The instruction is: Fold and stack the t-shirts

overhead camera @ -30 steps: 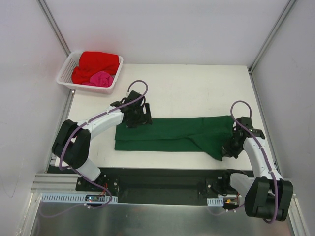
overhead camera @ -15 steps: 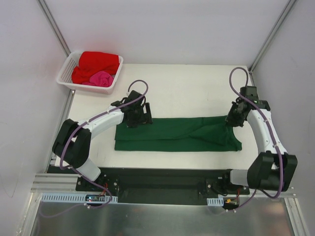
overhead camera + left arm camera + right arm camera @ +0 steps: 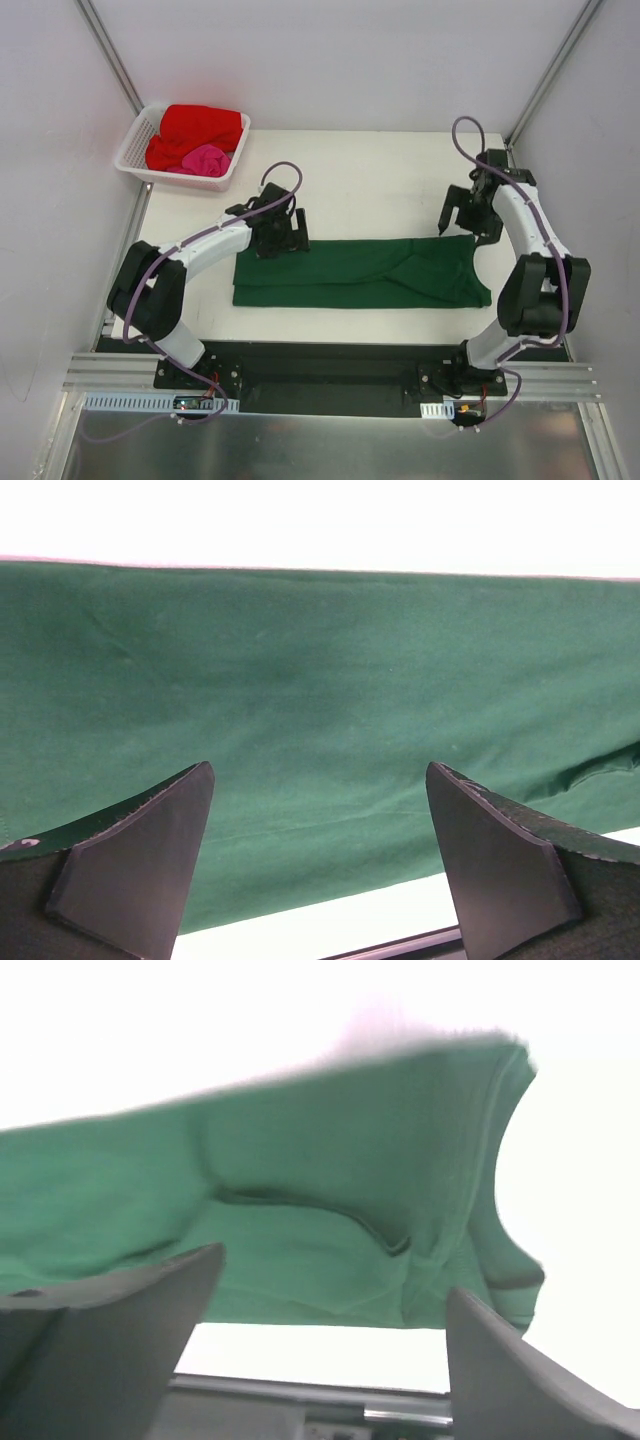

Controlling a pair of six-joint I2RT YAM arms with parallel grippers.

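And the right arm has swung away from the near right corner of the cloth. A second ago its jaws were pinched on that end, and now the right gripper (image 3: 462, 220) stands at the far right corner, fingers spread wide with nothing between them. The right wrist view is blurred, but it shows both fingers apart and the green cloth lying below them.

The dark green t-shirt (image 3: 350, 275) was bunched toward the near edge on its right side. It now lies flat as one long folded strip across the middle of the table (image 3: 380, 180), running left to right, with a slanting crease and a curved edge at its right end.

Over on the other side, the left gripper (image 3: 283, 238) has not budged. It sits at the far left corner of the strip with its jaws open, and green cloth fills the gap between its fingers (image 3: 140, 870) in the wrist view. Whether the tips touch the cloth, I cannot tell.

At the far left corner, the white lattice basket (image 3: 135, 150) holds the red t-shirt (image 3: 200, 128) in a heap. The pink t-shirt (image 3: 207, 160) is crumpled against its near side.
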